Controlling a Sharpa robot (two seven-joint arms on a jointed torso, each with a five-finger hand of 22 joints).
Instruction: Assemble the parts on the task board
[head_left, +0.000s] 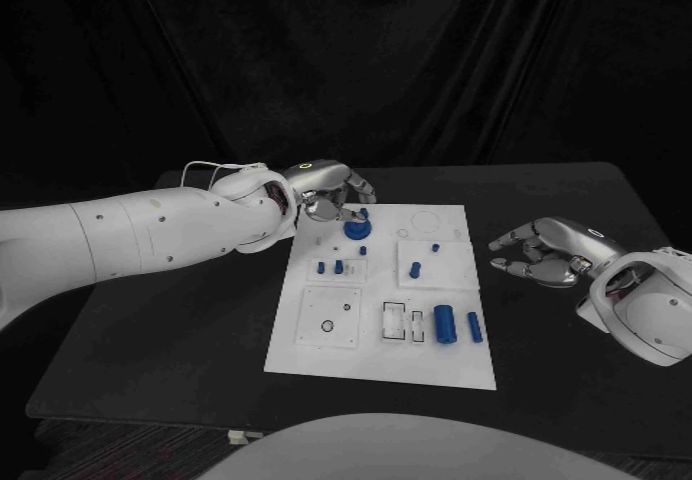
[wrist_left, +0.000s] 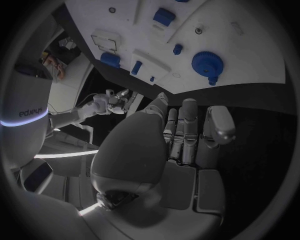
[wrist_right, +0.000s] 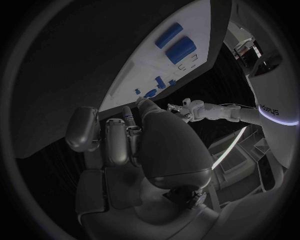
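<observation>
1. Black table (head_left: 173, 340) under dark drapes carries everything; nearest to me lies the white task board (head_left: 378, 352), a plate reaching away from my body.
2. On the board's near part, two blue cylinders (head_left: 446, 326) lie side by side, just beside open rectangular slots (head_left: 394, 319). I judge they wait there loose, ready to be seated.
3. To my right, off the board's edge, my right hand (head_left: 545, 255) hovers above the table. Its fingers are loosely curled inward and hold nothing; it seems parked clear of the work.
4. Around the board's middle, small blue pegs (head_left: 339, 267) stand in a raised square block, and another peg (head_left: 414, 269) sits in a neighbouring block.
5. Farthest away, at the board's far left corner, a blue gear (head_left: 355, 231) rests on the board. My left hand (head_left: 329, 192) hangs just beyond it, fingers bent down towards it. I cannot tell whether they touch it; I judge this is the part being worked on.
</observation>
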